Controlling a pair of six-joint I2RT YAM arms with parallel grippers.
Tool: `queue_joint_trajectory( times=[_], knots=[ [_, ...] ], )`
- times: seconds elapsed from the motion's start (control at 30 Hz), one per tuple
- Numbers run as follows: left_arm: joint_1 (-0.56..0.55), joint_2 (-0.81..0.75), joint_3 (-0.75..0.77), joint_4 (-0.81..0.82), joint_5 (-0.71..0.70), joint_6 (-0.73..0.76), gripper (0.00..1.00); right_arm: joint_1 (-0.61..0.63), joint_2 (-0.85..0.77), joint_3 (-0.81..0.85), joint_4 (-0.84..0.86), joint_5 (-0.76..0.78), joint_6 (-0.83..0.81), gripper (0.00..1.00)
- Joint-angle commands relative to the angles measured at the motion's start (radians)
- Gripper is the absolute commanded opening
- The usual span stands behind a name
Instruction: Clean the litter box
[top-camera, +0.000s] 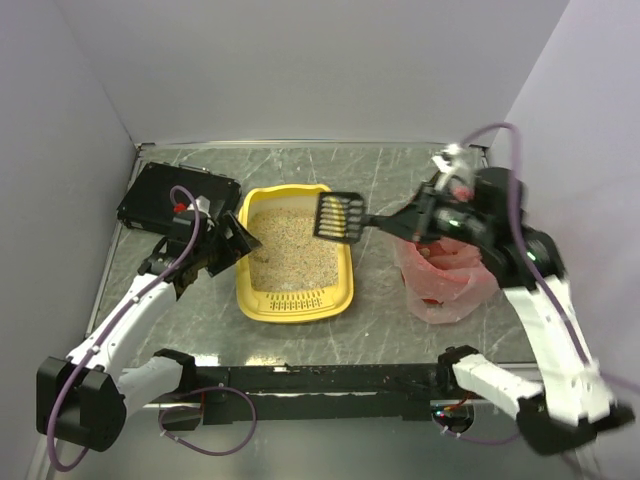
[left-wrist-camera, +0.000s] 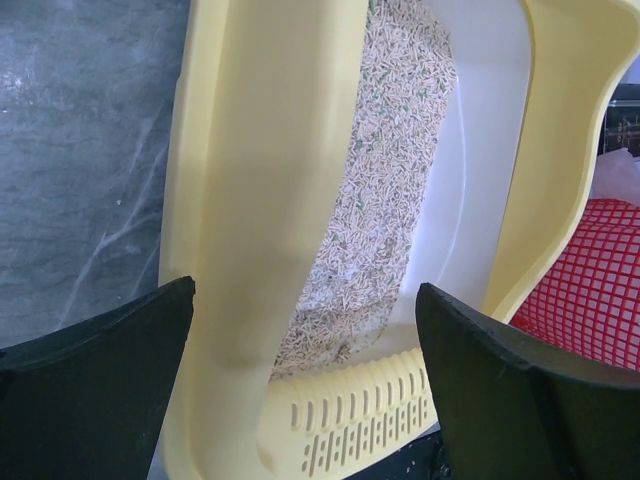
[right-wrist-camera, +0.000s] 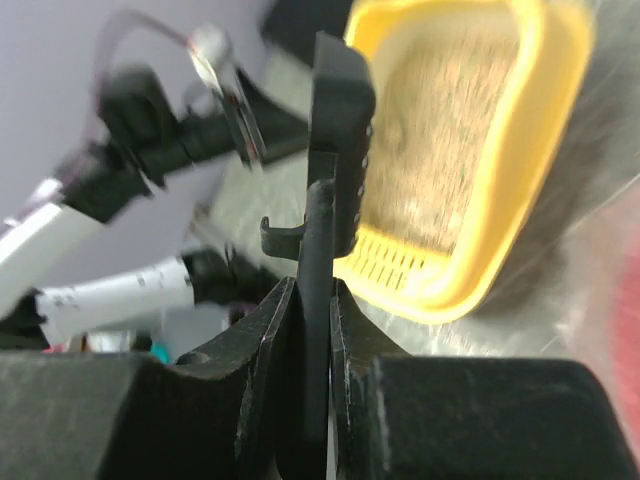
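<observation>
From above, the yellow litter box sits in the middle of the grey table, slotted rim at the near end. Beige litter covers its floor. A flat black box lies just past its far left corner, and a pink-red bag-lined bin stands to its right. The left gripper is at the litter box's left wall, jaws spread wide. The right gripper, above the bin, pinches the handle of a black slotted scoop. The scoop's head hangs over the far right corner of the litter box.

In the left wrist view, the spread fingers flank the litter box's left rim; I cannot tell whether they touch it. Litter lies inside, and the bin's red mesh shows beyond the far wall.

The right wrist view is blurred. The fingers press on the scoop, seen edge-on, with the litter box behind it.
</observation>
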Motion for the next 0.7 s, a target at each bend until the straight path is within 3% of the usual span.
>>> queue_joint_trajectory(
  times=[0.0,0.17,0.4,0.67],
  knots=[
    [0.014,-0.004,-0.011,0.050,0.018,-0.018,0.97,0.193,0.179,0.050,0.012,0.285,0.041,0.00],
    [0.020,0.033,-0.014,0.048,0.021,-0.008,0.97,0.351,0.472,0.231,-0.072,0.402,0.069,0.00],
    [0.026,0.084,-0.020,0.065,0.024,-0.009,0.97,0.388,0.790,0.455,-0.115,0.402,0.111,0.00],
    [0.032,0.119,-0.022,0.030,-0.020,-0.005,0.97,0.388,0.907,0.503,-0.190,0.416,0.108,0.00]
  ],
)
